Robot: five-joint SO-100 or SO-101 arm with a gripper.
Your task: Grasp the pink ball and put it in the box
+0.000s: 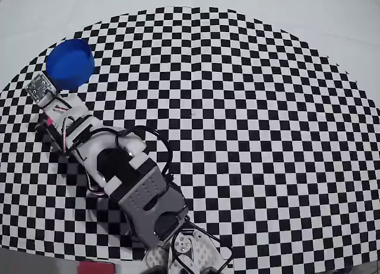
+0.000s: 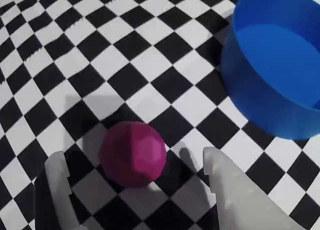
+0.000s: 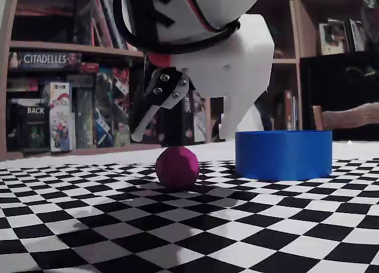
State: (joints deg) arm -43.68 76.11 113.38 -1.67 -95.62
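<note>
Item: pink ball (image 2: 133, 153) — lower centre of the wrist view, resting on the checkered tabletop (image 2: 125, 55); in the fixed view it sits at mid-frame, just left of the box. In the overhead view only a sliver of pink shows at the left edge, under the arm.

Item: blue box (image 2: 270, 65) — round, open-topped, empty as far as its visible inside shows; upper right of the wrist view, upper left of the overhead view (image 1: 70, 63). Near the ball, not touching it.

Item: fingers (image 2: 135, 162) — spread wide apart, one tip at the lower left and one at the lower right of the wrist view, the ball between them. In the fixed view the tips (image 3: 139, 128) hang above the ball, clear of it. Nothing held.

Item: shelves of books and game boxes (image 3: 53, 95) — background of the fixed view, no part in the job.

Step in hand: lining up over the ball; the grasp is not yet made.

Next move, as a judgement: lower until the tips flank the ball's middle, then close — gently, since a round ball may roll away if one side touches first. The carry to the box looks short.
</note>
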